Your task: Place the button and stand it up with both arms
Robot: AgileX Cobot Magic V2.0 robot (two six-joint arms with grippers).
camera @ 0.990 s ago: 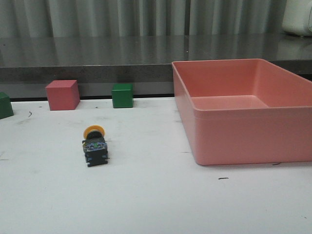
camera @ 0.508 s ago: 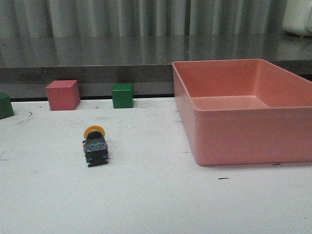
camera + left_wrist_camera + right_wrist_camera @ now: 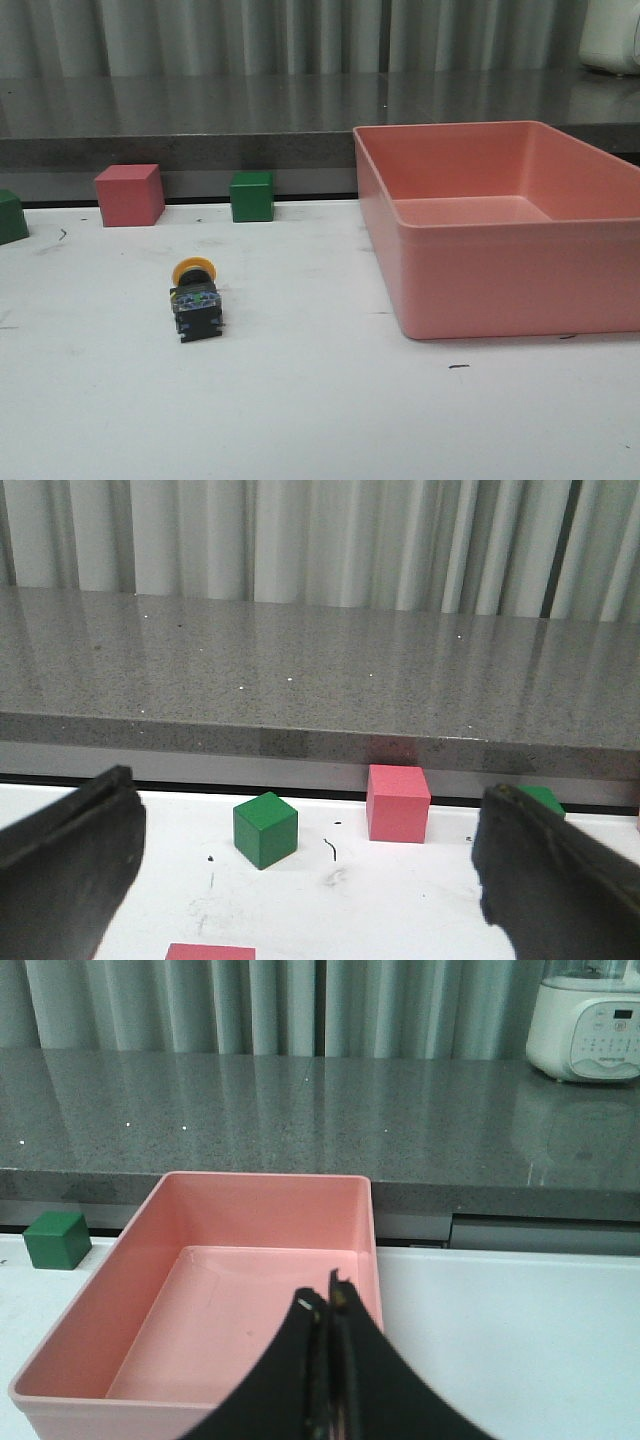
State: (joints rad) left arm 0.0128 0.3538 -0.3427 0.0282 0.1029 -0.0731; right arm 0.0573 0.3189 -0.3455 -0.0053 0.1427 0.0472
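The small push-button with yellow mushroom cap and black blocky base (image 3: 194, 301) lies toppled at left centre of the front view, long axis running toward the rear, cap farthest away. Its rounded cap could roll or skid from a pinch. The left gripper (image 3: 300, 875) is spread wide; the right gripper (image 3: 327, 1305) is pressed together, empty.

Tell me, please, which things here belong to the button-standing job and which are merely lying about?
Job: button, lying on its side; left gripper, open; right gripper, shut.
Lying about: pink cube, green cube, pink bin, white appliance.
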